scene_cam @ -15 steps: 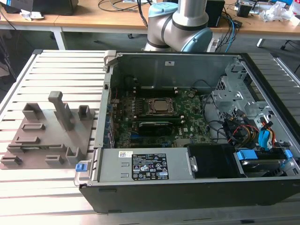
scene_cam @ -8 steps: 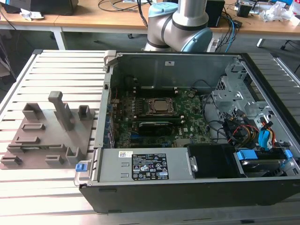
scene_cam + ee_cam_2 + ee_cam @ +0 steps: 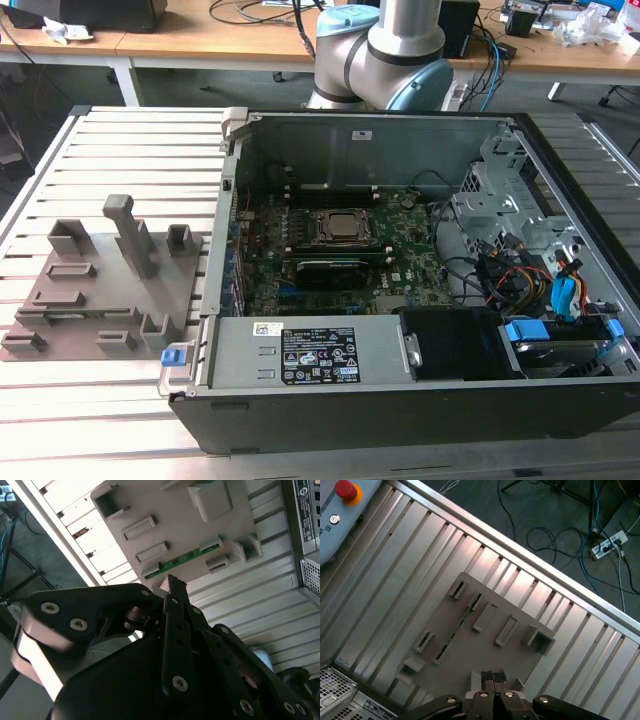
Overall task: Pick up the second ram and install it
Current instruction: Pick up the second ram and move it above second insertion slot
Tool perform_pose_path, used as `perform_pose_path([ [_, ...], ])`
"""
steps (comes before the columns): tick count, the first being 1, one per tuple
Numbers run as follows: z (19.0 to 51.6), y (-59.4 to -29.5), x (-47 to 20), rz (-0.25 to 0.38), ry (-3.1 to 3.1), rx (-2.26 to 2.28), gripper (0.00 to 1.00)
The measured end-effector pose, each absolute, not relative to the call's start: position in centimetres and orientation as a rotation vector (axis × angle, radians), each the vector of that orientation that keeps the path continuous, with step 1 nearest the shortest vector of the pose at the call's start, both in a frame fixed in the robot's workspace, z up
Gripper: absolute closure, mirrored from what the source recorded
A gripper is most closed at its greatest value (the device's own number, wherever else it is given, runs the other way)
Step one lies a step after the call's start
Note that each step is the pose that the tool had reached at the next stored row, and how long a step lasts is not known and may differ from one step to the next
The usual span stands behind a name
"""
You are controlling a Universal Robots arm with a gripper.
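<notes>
The bench (image 3: 130, 130) is ribbed metal with a soft sheen. The holder (image 3: 110, 290) is matt grey plastic. The case (image 3: 370, 150) is dull sheet metal. The gripper (image 3: 172, 582) is matt black with shiny screws.

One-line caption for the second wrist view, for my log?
Gripper, fingers together, over the second ram resting in the grey holder.

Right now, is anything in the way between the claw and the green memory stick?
Nothing visible does. The gripper hangs above the grey holder, where the green memory stick sits in its slots, uncovered.
</notes>
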State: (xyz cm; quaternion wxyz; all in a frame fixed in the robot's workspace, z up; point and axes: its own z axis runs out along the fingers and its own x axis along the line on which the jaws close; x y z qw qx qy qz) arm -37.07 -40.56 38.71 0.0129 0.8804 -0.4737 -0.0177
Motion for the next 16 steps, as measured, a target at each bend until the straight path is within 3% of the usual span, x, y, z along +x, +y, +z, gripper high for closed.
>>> perform_pose_path([
  [16, 38.63, -40.56, -37.06, -0.054, -1.417, 2.773, 0.89],
])
